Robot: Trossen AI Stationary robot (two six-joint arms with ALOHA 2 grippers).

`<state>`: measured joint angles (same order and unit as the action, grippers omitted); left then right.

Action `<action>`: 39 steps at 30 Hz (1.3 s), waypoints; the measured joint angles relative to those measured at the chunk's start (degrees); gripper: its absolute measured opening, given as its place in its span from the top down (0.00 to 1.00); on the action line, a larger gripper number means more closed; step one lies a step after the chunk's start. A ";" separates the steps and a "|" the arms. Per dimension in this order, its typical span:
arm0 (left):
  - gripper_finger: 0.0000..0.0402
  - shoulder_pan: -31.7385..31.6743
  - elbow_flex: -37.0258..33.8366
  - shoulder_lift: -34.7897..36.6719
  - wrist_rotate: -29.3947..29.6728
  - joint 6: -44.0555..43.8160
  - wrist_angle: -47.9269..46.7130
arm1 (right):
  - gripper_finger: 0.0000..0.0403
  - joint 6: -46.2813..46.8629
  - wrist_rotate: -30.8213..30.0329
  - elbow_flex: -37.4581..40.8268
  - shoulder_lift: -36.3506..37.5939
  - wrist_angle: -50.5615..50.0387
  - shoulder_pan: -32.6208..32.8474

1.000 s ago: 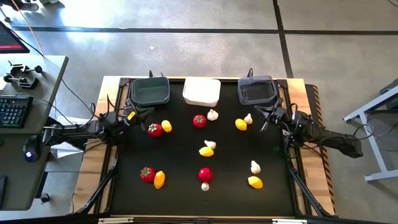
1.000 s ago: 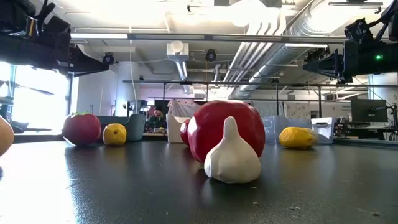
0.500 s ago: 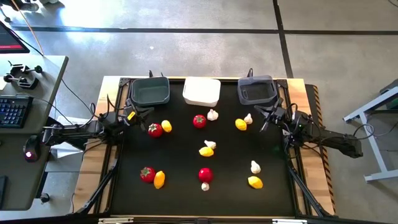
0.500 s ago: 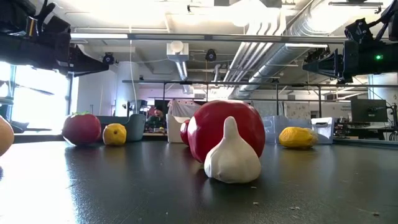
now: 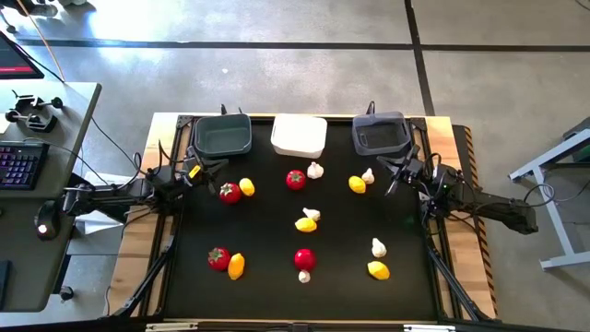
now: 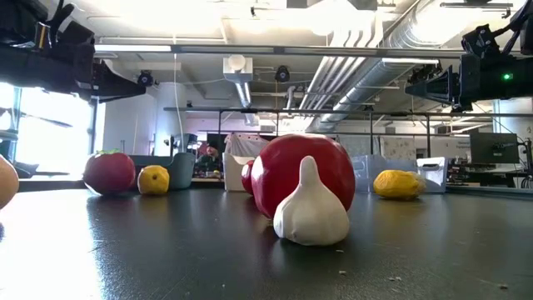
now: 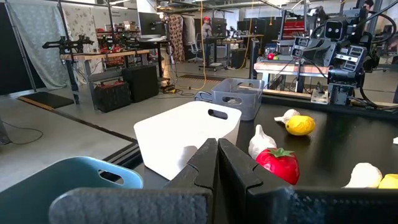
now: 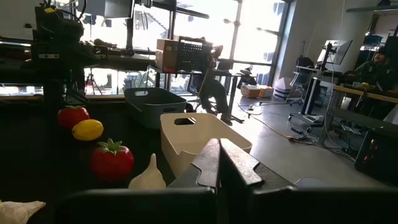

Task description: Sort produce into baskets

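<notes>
My arms: both dark, slim jointed links, black cables trailing off. Left tool (image 5: 196, 172) carries a yellow tag; right tool (image 5: 398, 173) all dark, blocky matte fingers (image 8: 236, 163).

Grey concrete floor (image 5: 304, 74), desk with keyboard (image 5: 20, 168), bright windows (image 8: 249, 31), ceiling ducts (image 6: 350, 58)

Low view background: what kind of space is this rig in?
Likely an open robotics lab or workshop: exposed ceiling ducts, workbenches with monitors, concrete floor, and a keyboard desk beside the table.
</notes>
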<state>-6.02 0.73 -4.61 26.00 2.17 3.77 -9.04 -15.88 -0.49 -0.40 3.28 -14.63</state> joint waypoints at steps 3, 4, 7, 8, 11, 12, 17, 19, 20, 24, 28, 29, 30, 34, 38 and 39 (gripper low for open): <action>1.00 0.00 -0.01 0.01 0.00 -0.01 0.00 | 1.00 0.00 -0.02 0.00 0.00 0.01 -0.01; 1.00 0.00 -0.01 0.01 0.00 -0.02 0.00 | 1.00 0.00 0.00 0.00 0.00 0.01 0.01; 1.00 0.00 0.00 -0.01 0.00 0.00 0.00 | 1.00 0.00 0.00 0.01 0.00 -0.01 0.01; 1.00 0.00 -0.01 0.01 0.00 0.00 0.00 | 1.00 0.00 -0.02 0.00 0.00 0.00 0.00; 1.00 0.00 0.00 0.01 0.00 0.00 0.00 | 1.00 0.00 -0.01 0.01 0.00 0.00 0.00; 1.00 0.00 0.00 0.01 0.00 0.00 0.00 | 1.00 0.00 -0.02 0.01 0.00 0.01 -0.01; 1.00 0.00 -0.01 0.01 0.00 0.00 0.00 | 1.00 0.00 -0.02 0.00 0.00 0.01 -0.01; 1.00 0.00 0.00 0.01 0.00 0.00 0.00 | 1.00 0.00 -0.02 0.00 0.00 0.04 0.00; 1.00 0.00 -0.01 -0.01 0.00 0.00 0.00 | 1.00 0.00 -0.02 0.01 0.00 0.22 -0.01; 1.00 0.00 0.00 -0.01 0.00 0.00 -0.02 | 1.00 0.00 -0.02 0.00 0.00 2.86 0.04; 1.00 0.00 0.00 0.00 0.00 0.00 -0.01 | 1.00 0.16 -0.01 0.01 0.00 7.36 0.04; 1.00 0.00 -0.02 0.00 0.00 -0.02 0.00 | 1.00 1.20 -0.01 0.00 0.00 8.48 0.04; 1.00 0.00 -0.01 -0.01 0.00 0.00 -0.01 | 1.00 2.78 -0.01 0.00 0.00 9.81 0.04; 1.00 0.00 -0.01 -0.01 0.00 0.00 -0.01 | 1.00 4.50 0.15 -0.08 0.00 16.40 0.04; 1.00 0.00 -0.01 -0.01 0.00 -0.01 -0.02 | 1.00 5.83 4.31 -1.73 -0.86 16.31 0.04; 1.00 0.00 -0.01 -0.01 0.00 -0.01 0.00 | 1.00 7.11 4.97 -2.23 -1.48 16.44 0.05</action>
<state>-6.02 0.73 -4.62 26.00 2.17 3.77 -1.93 -10.91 -2.72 -1.88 19.72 -14.57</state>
